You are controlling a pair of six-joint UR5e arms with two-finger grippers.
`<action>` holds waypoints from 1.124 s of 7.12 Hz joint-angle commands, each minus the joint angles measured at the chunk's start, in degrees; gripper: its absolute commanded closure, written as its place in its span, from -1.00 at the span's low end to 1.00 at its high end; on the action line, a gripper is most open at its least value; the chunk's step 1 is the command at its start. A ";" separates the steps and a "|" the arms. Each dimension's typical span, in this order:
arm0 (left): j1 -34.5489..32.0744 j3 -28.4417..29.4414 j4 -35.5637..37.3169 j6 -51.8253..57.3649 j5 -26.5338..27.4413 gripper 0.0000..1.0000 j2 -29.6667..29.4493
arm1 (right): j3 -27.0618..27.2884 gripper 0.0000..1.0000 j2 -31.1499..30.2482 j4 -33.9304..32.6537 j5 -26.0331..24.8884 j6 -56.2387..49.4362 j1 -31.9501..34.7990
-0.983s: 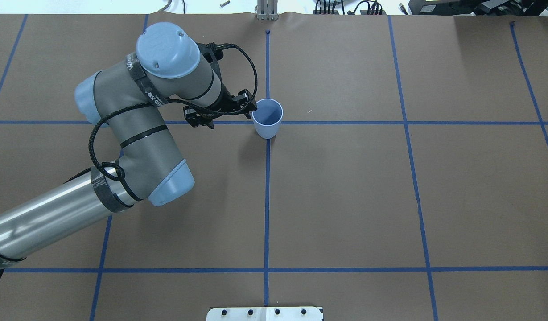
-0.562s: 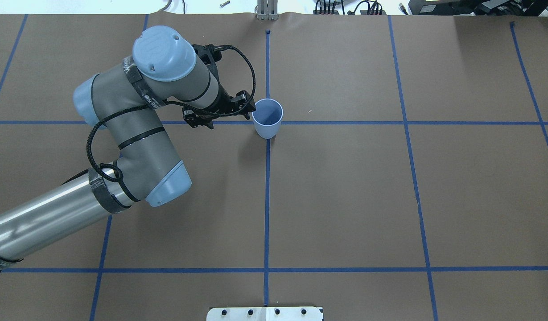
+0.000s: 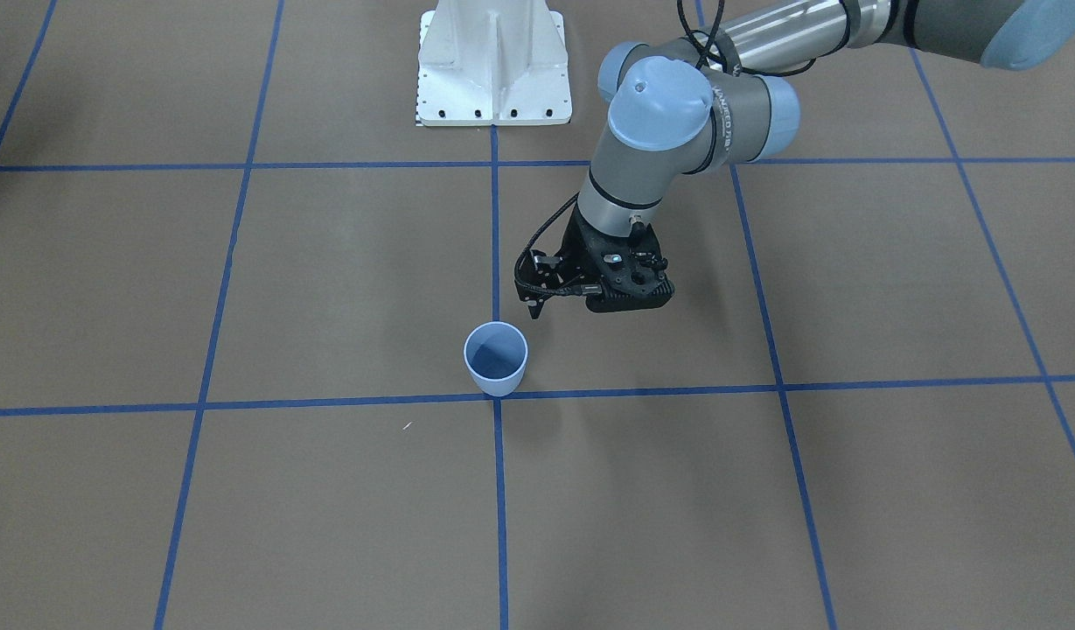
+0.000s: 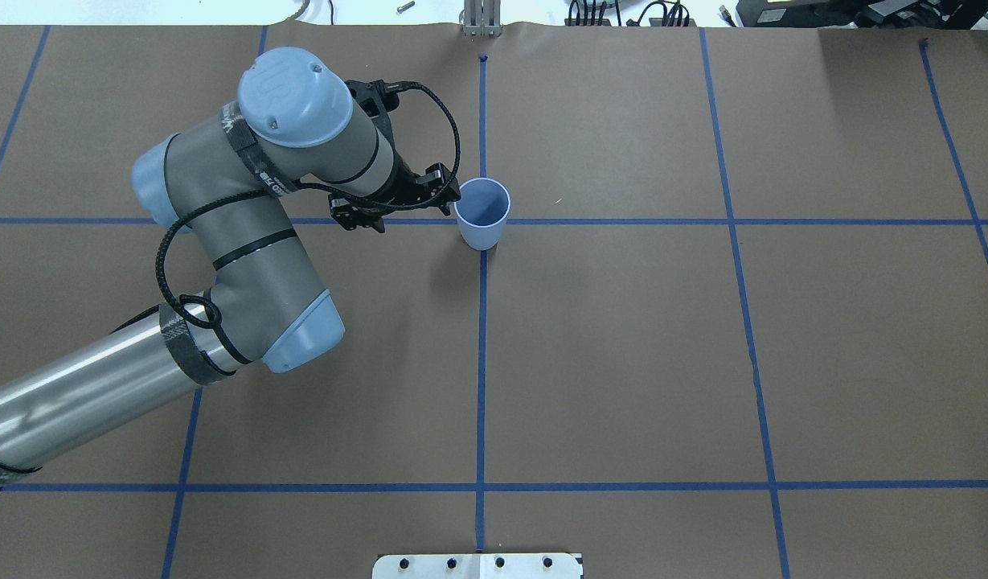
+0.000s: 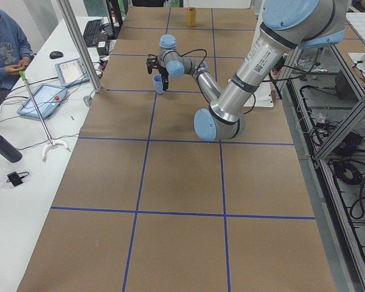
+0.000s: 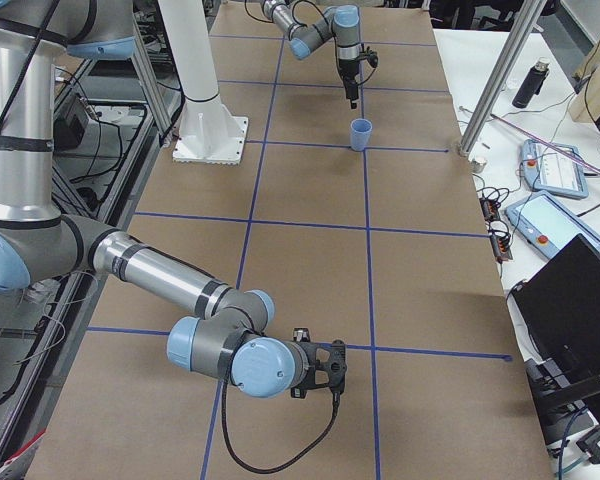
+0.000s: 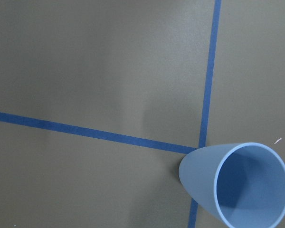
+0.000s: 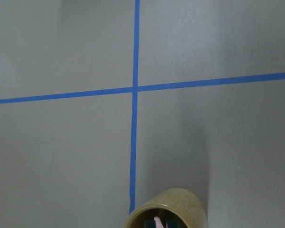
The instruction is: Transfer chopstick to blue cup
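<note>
Pale blue cup (image 3: 495,381), tapered, smooth, darker inside, standing upright on tabletop (image 3: 327,262) at a tape (image 3: 659,389) crossing, chopstick (image 8: 157,222) showing only a pink tip inside tan cup (image 8: 180,202), left pincer (image 3: 535,306) hanging above, beside blue cup, right pincer (image 6: 337,368) hovering low, left pincer spread wide, right pincer's spread impossible to tell.

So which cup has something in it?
The tan cup, seen in the right wrist view: a pink tip shows inside. The blue cup is empty.
</note>
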 commanded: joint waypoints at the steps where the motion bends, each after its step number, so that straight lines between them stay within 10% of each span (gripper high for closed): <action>1: 0.01 0.03 0.00 0.00 0.00 -0.93 0.00 | 3.36 1.00 -0.80 -0.51 1.81 0.48 2.70; 8: 0.18 0.03 0.00 -0.18 0.00 -0.93 0.00 | 15.76 1.00 -0.89 -10.79 0.84 0.39 6.59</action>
